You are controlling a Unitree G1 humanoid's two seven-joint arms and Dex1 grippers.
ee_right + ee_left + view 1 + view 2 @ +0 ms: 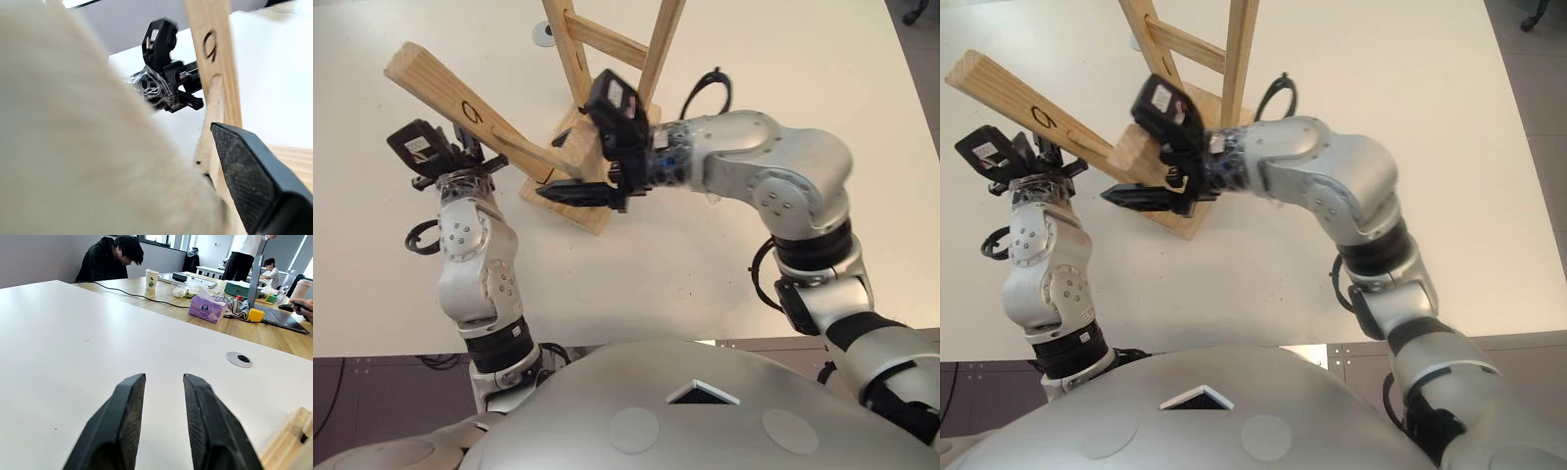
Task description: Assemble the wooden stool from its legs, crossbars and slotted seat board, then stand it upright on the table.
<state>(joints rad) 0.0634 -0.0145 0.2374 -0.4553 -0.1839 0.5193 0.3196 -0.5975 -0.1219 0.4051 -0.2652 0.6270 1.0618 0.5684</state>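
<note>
wooden stool [460, 98] sits part-built, left gripper [164, 378] and right gripper [548, 193] close beside.

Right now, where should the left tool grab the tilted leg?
Probably mid-span of the tilted leg, across its flat faces, coming from the near side where the left tool sits; its lower end is crowded by the seat board and right tool.
</note>
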